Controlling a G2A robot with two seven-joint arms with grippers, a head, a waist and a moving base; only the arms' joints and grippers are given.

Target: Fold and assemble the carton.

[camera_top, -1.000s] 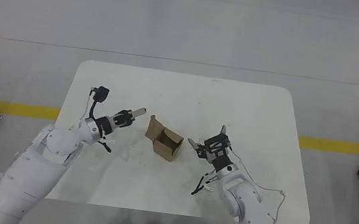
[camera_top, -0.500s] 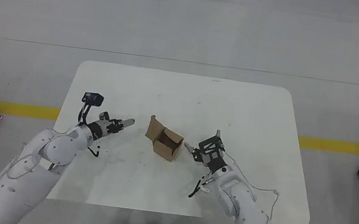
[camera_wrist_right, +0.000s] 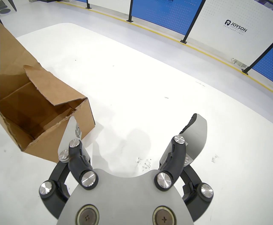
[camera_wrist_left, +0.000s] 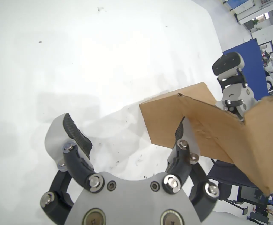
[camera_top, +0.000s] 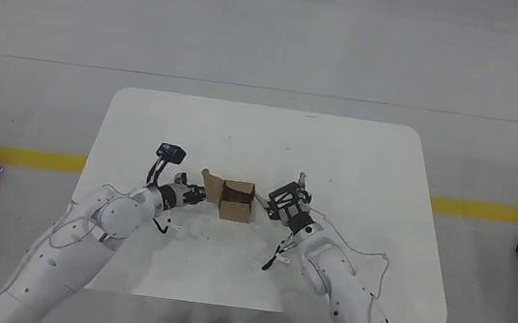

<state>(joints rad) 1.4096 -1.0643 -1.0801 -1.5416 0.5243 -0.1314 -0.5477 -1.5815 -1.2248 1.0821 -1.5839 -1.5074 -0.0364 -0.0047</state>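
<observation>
A small brown carton lies mid-table, its mouth open upward and one flap sticking out. My left gripper stands open at the flap side. In the left wrist view the left gripper has one fingertip against the carton, and the flap reaches over that finger. My right gripper stands open at the opposite side. In the right wrist view the right gripper has one fingertip touching the carton at the edge of its mouth.
The white table is bare around the carton, with wide room behind and to the right. A yellow floor line runs past both table ends. Blue partition panels stand beyond the table.
Both arms have closed in on the carton from either side, the left one swinging in from farther left. The carton has turned and now sits squarer between them.
</observation>
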